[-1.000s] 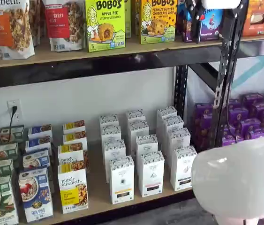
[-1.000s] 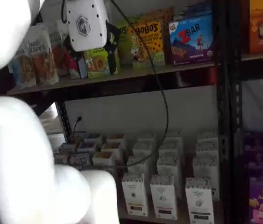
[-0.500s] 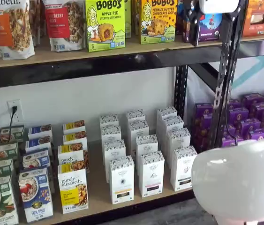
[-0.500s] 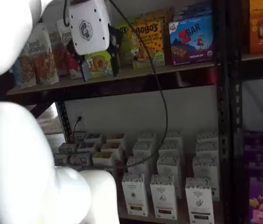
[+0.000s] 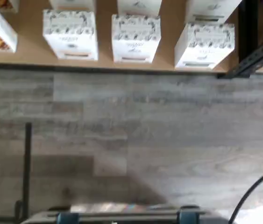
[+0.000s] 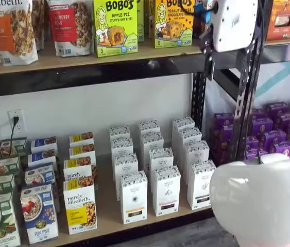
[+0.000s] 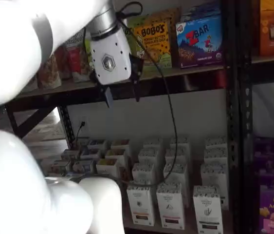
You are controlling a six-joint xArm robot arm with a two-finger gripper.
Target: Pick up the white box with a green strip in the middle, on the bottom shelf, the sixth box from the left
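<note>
The white box with the dark green band (image 6: 201, 184) stands at the front of the rightmost column of white cartons on the bottom shelf (image 6: 108, 208). It also shows in a shelf view (image 7: 207, 209) and in the wrist view (image 5: 205, 43), close to the black upright. Beside it stand like cartons with a pink-red band (image 6: 166, 190) and a yellow band (image 6: 134, 197). My gripper (image 7: 122, 94) hangs in front of the upper shelf's rail, well above the white cartons. It is open, with a plain gap between its black fingers, and empty. In a shelf view (image 6: 209, 69) it shows side-on.
Bobo's boxes (image 6: 115, 25) and granola bags (image 6: 11, 28) fill the upper shelf. Cereal and granola boxes (image 6: 39, 211) stand at the bottom left. Purple boxes (image 6: 278, 128) sit beyond the black upright (image 6: 245, 98). My white arm links (image 6: 263, 200) fill the foreground. A cable (image 7: 168, 97) hangs from the gripper.
The gripper has come down from the upper shelf's goods to the level of that shelf's rail, and more of its body shows. The boxes have not moved.
</note>
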